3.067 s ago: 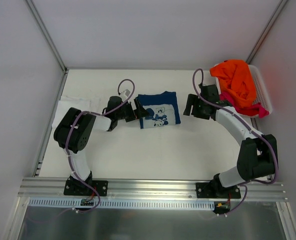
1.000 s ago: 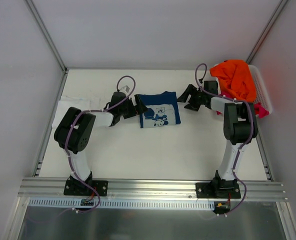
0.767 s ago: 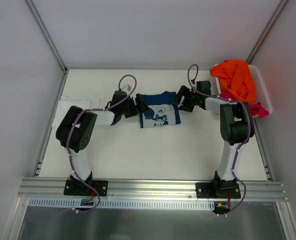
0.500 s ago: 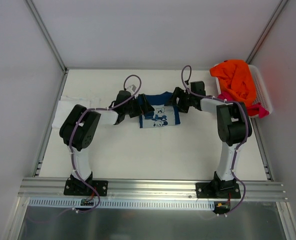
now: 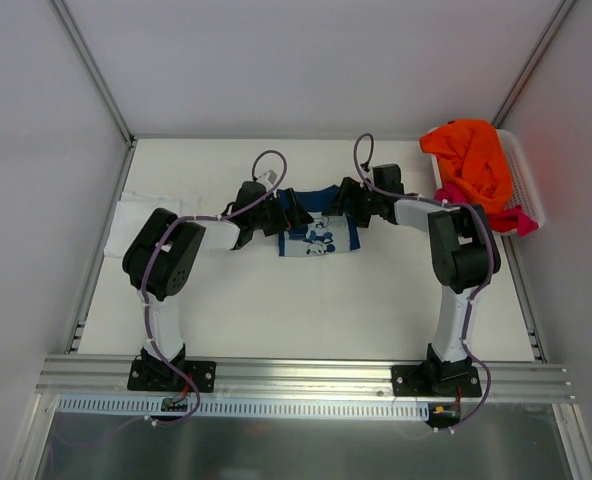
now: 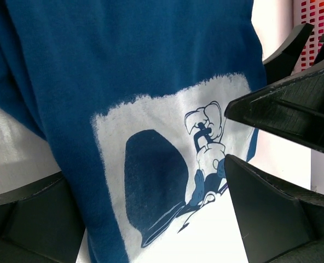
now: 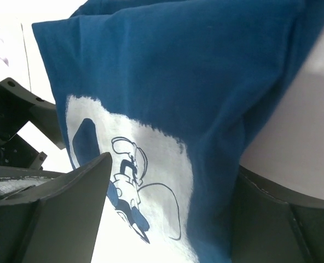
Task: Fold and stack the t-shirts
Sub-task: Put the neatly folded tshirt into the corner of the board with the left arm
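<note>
A folded navy t-shirt (image 5: 317,226) with a white cartoon print lies at the table's middle back. My left gripper (image 5: 289,212) is open over its left edge and my right gripper (image 5: 349,204) is open over its right edge. In the left wrist view the shirt (image 6: 134,76) fills the gap between the spread fingers (image 6: 260,213) of the left gripper (image 6: 145,175). In the right wrist view the shirt (image 7: 195,71) lies between the right gripper's (image 7: 173,170) spread fingers (image 7: 52,208). A white t-shirt (image 5: 136,214) lies flat at the left. An orange t-shirt (image 5: 471,160) and a magenta one (image 5: 501,217) are in the basket.
The white slatted basket (image 5: 529,185) stands at the back right by the enclosure wall. White walls bound the table at the back and on both sides. The right gripper's black body (image 6: 293,109) shows in the left wrist view.
Both grippers have moved inward from beside the navy shirt to over its left and right edges. The right arm swung left, away from the basket. The shirt has stayed in place.
</note>
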